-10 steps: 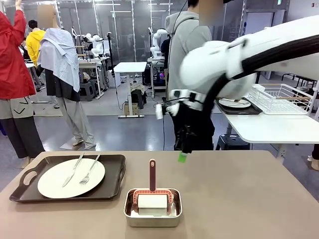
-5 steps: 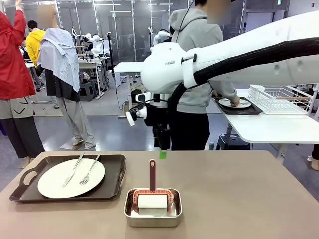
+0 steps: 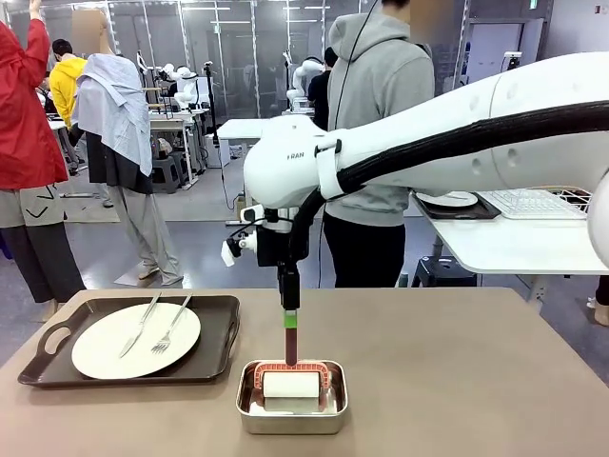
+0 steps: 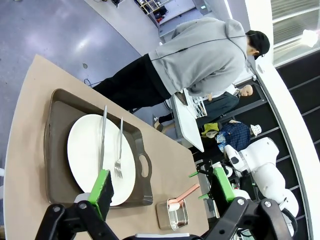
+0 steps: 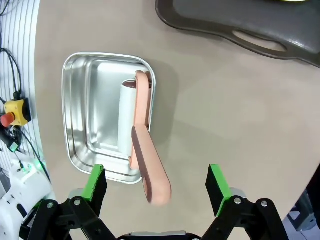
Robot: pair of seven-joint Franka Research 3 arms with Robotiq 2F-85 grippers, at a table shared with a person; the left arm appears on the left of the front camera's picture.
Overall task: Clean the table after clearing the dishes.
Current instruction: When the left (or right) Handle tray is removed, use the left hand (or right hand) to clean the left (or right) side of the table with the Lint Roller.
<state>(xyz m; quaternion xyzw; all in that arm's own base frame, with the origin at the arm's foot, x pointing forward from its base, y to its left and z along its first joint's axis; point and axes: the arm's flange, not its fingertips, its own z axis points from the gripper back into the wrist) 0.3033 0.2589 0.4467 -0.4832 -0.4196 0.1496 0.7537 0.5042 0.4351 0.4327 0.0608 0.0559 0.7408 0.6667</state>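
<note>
The steel pan (image 3: 245, 395) sits close to the near edge of the table (image 3: 476, 381), about midway along it. To the pan's right the tabletop runs bare to the rounded corner. Behind the pan there is also open surface up to the far edge, where a person (image 3: 381, 114) in a grey hoodie stands. To the pan's left only a narrow strip of tabletop separates it from the dark tray (image 3: 225, 333).

The tray's long axis runs along the near edge, with a handle cut-out at each short end. On it lies the white plate (image 3: 105, 354). The knife (image 3: 141, 324) and fork (image 3: 173, 325) lie side by side across the plate, pointing from the near side toward the far side and leaning slightly toward the pan. The fork's tines are at the near end.

In the pan a roller (image 3: 291, 385) lies crosswise, and its pink handle (image 3: 290, 341) stands up from the far side.

The right gripper (image 5: 156, 189) hangs straight above the pan, spread wide. The handle's tip is between its green pads, touching neither, so nothing is gripped. The left gripper (image 4: 162, 186) hovers high, left of the pan — also spread wide and holding nothing.
</note>
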